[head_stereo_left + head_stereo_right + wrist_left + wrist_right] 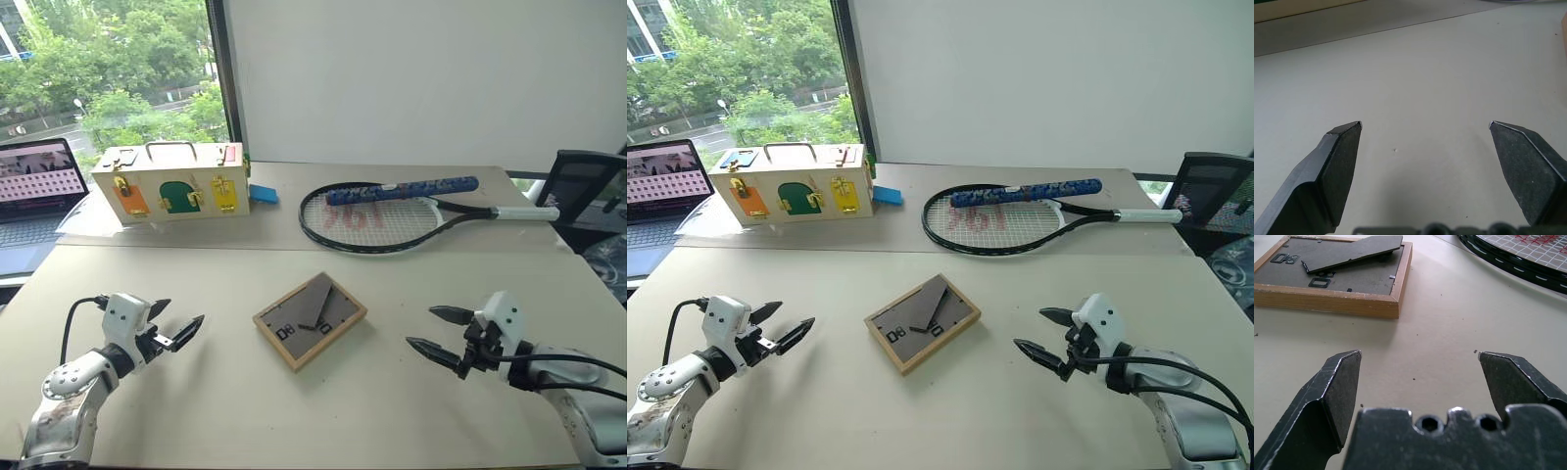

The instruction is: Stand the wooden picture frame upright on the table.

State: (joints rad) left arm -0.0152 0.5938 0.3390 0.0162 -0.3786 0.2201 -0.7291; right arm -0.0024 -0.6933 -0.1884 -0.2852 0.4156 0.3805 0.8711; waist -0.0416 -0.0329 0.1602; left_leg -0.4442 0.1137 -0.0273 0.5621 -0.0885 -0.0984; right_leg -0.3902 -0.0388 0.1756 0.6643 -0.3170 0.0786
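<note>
The wooden picture frame (310,319) lies flat in the middle of the beige table (294,411), dark grey back board and prop leg facing up. In the right wrist view the frame (1332,274) shows just beyond the gripper. My left gripper (181,324) hovers to the frame's left, open and holding nothing, its tips pointing toward the frame. To the frame's right my right gripper (429,330) is open too, empty, also aimed at the frame. Both stand well apart from it. In the left wrist view the black fingers (1337,166) frame bare tabletop.
A tennis racket (392,211) lies behind the frame at the back right. A pale wooden box (171,181) with coloured doors and a handle stands at the back left, a blue block (263,194) beside it. A laptop (34,191) sits far left, a black chair (588,186) far right.
</note>
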